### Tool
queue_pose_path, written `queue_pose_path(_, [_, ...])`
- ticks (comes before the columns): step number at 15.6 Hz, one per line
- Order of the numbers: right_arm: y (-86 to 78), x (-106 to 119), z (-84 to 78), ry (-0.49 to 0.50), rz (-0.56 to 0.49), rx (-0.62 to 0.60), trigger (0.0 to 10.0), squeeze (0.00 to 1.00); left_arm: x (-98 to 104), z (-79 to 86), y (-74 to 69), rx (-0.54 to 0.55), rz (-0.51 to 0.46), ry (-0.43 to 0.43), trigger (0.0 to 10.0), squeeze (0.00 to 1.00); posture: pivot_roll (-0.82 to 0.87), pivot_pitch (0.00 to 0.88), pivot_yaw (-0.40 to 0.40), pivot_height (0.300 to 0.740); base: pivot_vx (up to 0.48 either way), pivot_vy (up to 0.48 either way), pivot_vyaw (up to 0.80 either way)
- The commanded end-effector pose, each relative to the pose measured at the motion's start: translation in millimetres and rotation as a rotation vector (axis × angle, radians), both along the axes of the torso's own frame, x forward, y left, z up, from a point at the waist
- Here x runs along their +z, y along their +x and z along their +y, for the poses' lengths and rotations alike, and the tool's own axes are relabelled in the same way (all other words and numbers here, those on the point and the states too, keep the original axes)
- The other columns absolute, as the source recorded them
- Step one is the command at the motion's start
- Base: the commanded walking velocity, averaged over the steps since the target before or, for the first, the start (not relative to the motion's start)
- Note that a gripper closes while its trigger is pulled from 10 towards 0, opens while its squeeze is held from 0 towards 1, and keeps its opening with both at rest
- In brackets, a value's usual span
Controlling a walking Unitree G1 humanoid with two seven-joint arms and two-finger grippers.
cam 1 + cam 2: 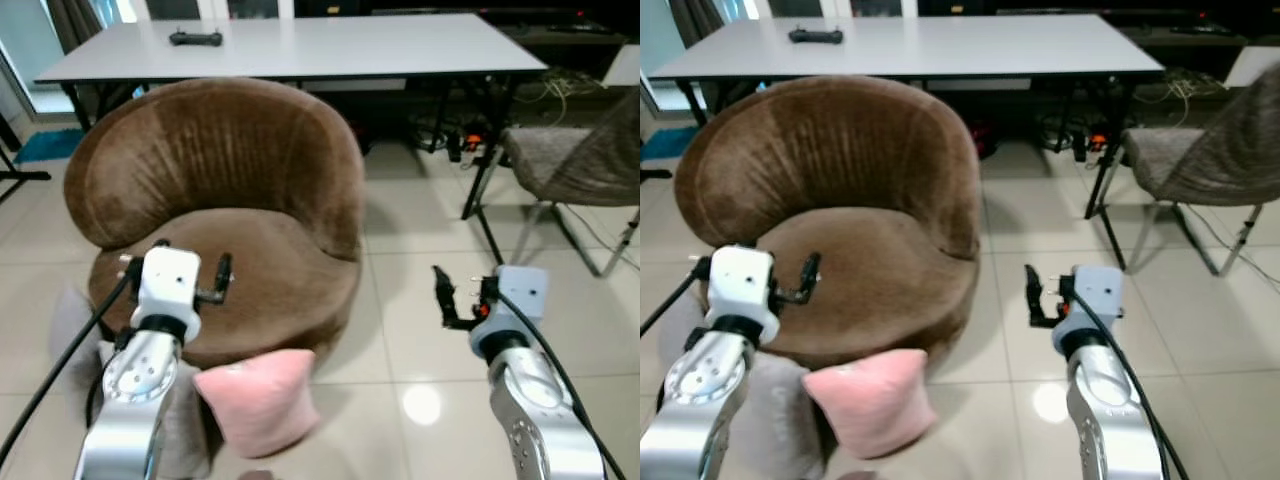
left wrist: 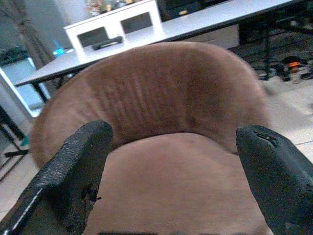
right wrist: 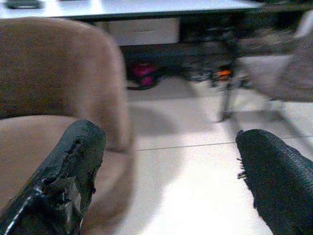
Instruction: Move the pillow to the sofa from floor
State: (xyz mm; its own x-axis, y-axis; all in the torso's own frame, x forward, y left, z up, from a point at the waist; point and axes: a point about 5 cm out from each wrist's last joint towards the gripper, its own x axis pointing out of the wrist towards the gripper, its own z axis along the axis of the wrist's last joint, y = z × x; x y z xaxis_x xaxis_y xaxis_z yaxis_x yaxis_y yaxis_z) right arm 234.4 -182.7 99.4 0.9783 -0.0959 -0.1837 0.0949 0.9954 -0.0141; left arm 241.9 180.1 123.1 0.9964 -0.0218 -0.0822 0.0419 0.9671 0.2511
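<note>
Pink pillow [image 1: 260, 397] down on the tiled floor [image 1: 420, 300], leaning against the front of the brown velvet sofa [image 1: 230, 190]. Left end effector [image 1: 222, 277] raised over the seat, fingers spread apart, empty. Right end effector [image 1: 445, 298] held out above bare tile beside the sofa, fingers likewise apart.

No readable text, label, brand, number or sign is seen on anything shown in any of the views.
</note>
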Motion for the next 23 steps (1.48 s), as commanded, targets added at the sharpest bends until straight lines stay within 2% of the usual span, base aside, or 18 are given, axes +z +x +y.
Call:
queue_pose_path(1, [0.7, 0.5, -0.2, 0.015, 0.003, -0.006, 10.0, 1.0, 1.9, 1.3, 2.2, -0.002, -0.007, 0.01, 10.0, 1.0, 0.02, 0.0, 0.045, 0.74, 0.0, 0.0, 0.0])
queue_pose_path(3, [-0.2, 1.5, 1.5, 0.022, -0.007, 0.004, 10.0, 0.75, 4.0, 3.5, 2.6, 0.018, -0.012, -0.008, 10.0, 1.0, 0.02, 0.0, 0.045, 0.74, 0.0, 0.0, 0.0])
queue_pose_path(4, [0.5, 2.1, 2.2, 0.017, -0.012, 0.003, 10.0, 0.0, 5.2, 4.9, 3.9, 0.026, -0.018, -0.004, 10.0, 1.0, 0.03, 0.0, 0.043, 0.74, 0.0, 0.0, 0.0])
queue_pose_path(6, [4.2, 1.6, 5.3, 0.007, -0.012, 0.02, 10.0, 0.0, 6.4, 6.8, 6.5, 0.041, -0.028, -0.014, 10.0, 1.0, 0.04, 0.0, 0.036, 0.74, 0.0, 0.0, 0.0])
queue_pose_path(8, [8.6, 2.5, 14.2, -0.026, -0.012, 0.104, 10.0, 0.0, 6.3, 5.6, 6.8, 0.033, -0.032, -0.022, 10.0, 1.0, 0.04, 0.0, 0.03, 0.74, 0.0, 0.0, 0.0])
queue_pose_path(13, [13.3, 3.6, 15.4, -0.026, -0.026, 0.089, 10.0, 0.0, 6.2, 6.5, 7.8, 0.035, -0.037, -0.022, 10.0, 1.0, 0.05, 0.0, 0.028, 0.74, 0.228, 0.0, 0.8])
queue_pose_path(15, [17.8, 5.1, 9.9, -0.017, -0.042, 0.044, 10.0, 0.0, 6.9, 6.2, 7.8, 0.041, -0.042, -0.025, 10.0, 1.0, 0.05, 0.0, 0.019, 0.74, 0.302, 0.0, 0.0])
queue_pose_path(20, [22.9, 6.7, 10.1, -0.075, -0.04, 0.073, 10.0, 0.0, 7.7, 6.7, 5.8, 0.052, -0.048, -0.029, 10.0, 1.0, 0.06, 0.0, 0.007, 0.74, 0.305, 0.0, 0.0])
queue_pose_path(23, [22.2, 6.2, 13.4, -0.07, -0.039, 0.103, 10.0, 0.0, 7.0, 5.9, 4.9, 0.045, -0.044, -0.026, 10.0, 1.0, 0.06, 0.0, 0.011, 0.74, 0.301, 0.0, 0.75])
